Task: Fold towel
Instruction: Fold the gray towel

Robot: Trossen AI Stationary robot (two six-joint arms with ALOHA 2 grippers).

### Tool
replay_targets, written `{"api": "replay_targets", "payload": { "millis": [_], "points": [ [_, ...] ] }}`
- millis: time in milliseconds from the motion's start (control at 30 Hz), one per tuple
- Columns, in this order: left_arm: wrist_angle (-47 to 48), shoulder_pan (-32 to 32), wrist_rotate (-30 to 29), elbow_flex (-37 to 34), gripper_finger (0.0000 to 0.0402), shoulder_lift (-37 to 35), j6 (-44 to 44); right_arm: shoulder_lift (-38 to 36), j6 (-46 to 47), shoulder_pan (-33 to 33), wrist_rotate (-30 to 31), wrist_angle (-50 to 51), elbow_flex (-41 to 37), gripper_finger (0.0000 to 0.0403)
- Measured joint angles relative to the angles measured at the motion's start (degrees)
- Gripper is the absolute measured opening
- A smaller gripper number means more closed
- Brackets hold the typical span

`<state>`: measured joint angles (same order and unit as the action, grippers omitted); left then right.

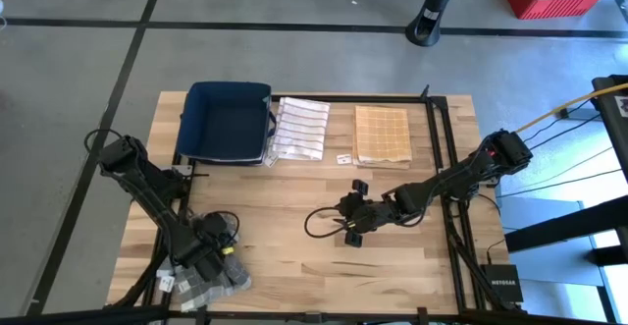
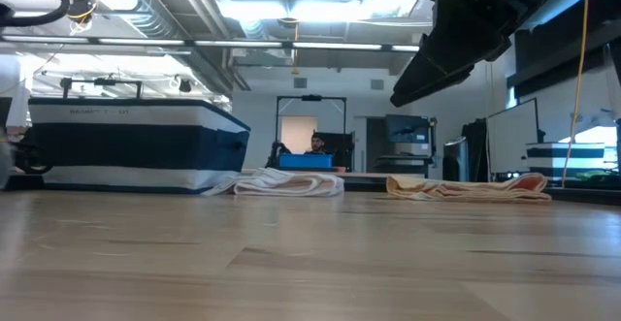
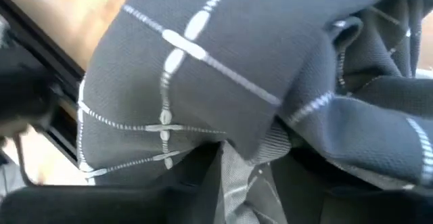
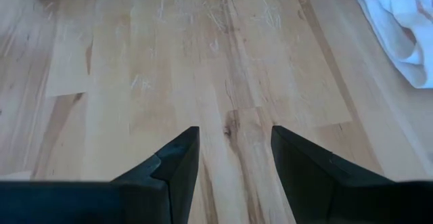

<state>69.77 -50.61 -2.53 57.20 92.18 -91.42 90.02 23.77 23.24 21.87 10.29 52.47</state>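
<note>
From above, the left gripper (image 1: 208, 258) sits on a crumpled grey towel (image 1: 224, 278) at the table's (image 1: 294, 266) near-left corner. Its wrist view suggests cloth pinched between its fingers, ready for lifting. The right gripper (image 4: 233, 158) hovers mid-table, fingers apart, empty, waiting.

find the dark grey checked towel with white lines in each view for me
High view: dark grey checked towel lies crumpled at the table's near-left corner, under the left gripper.
Low view: not in it.
Left wrist view: it fills the picture, bunched against the fingers.
Right wrist view: a bit of its edge shows at the top left.
Shared landmark: the light wooden tabletop, also at the left wrist view's corner.
</note>
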Motion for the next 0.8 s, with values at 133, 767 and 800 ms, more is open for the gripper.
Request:
{"api": "replay_targets", "payload": {
  "millis": [133,767,800],
  "points": [
    [0.1,0.1,-4.5,-0.3,0.0047,0.0,2.1,0.0,0.0,0.0,0.0,0.0,0.0,0.0186],
    [16.6,10.8,-25.7,34.6,0.0004,0.0,30.3,0.0,-5.0,0.0,0.5,-11.3,0.0,0.0186],
    [16.3,11.5,-27.4,35.8,0.0004,0.0,32.0,0.0,-4.7,0.0,1.2,-11.2,0.0,0.0186]
  ]
}}
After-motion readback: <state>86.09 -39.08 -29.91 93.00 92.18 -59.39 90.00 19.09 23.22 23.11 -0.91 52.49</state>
